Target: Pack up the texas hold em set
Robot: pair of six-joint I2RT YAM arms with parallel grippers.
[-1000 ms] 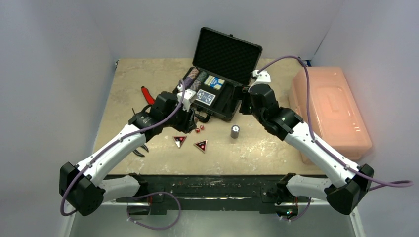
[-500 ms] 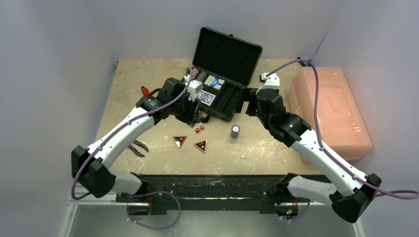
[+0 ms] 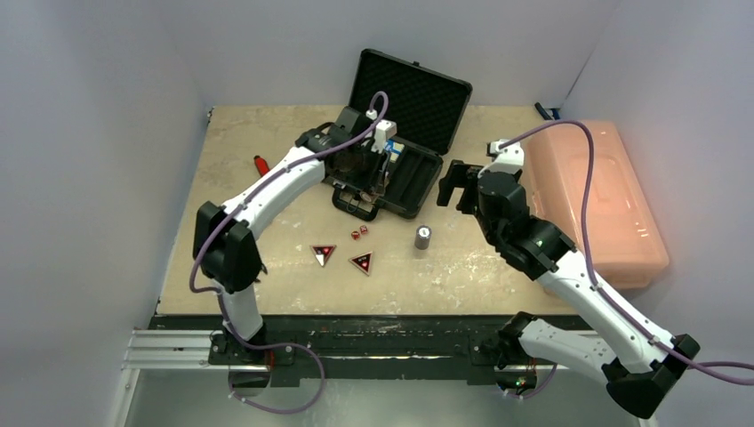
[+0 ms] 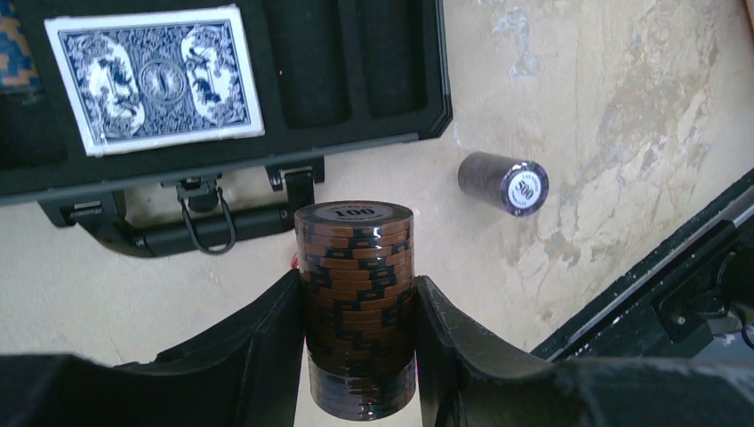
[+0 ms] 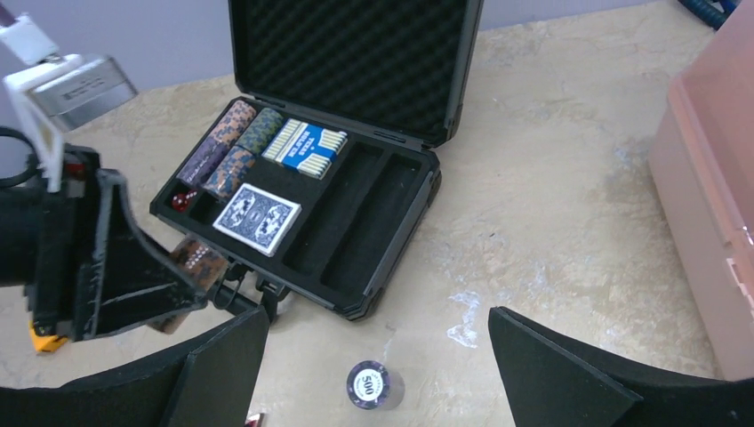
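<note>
The black briefcase [image 3: 425,182] lies open at the table's back, lid up. Its foam tray holds several chip stacks [image 5: 233,142], a blue-backed card deck [image 5: 257,218], a boxed deck [image 5: 306,148] and a red die [image 5: 180,200]. My left gripper [image 4: 356,289] is shut on a brown chip stack [image 4: 356,267], held over the table just in front of the case's handle [image 4: 200,227]. A purple chip stack [image 3: 423,237] lies on the table below my open right gripper [image 5: 375,313]. Two red dice [image 3: 359,233] and two triangular buttons [image 3: 324,253] sit in front of the case.
A large pink translucent bin [image 3: 591,200] fills the right side, close to my right arm. A red-handled tool [image 3: 263,166] lies left of the case. Grey walls close in the table on three sides.
My left arm has swung up and right with the brown chip stack, from left of the dice to the case's front edge. My right gripper has drawn back right, away from the case.
</note>
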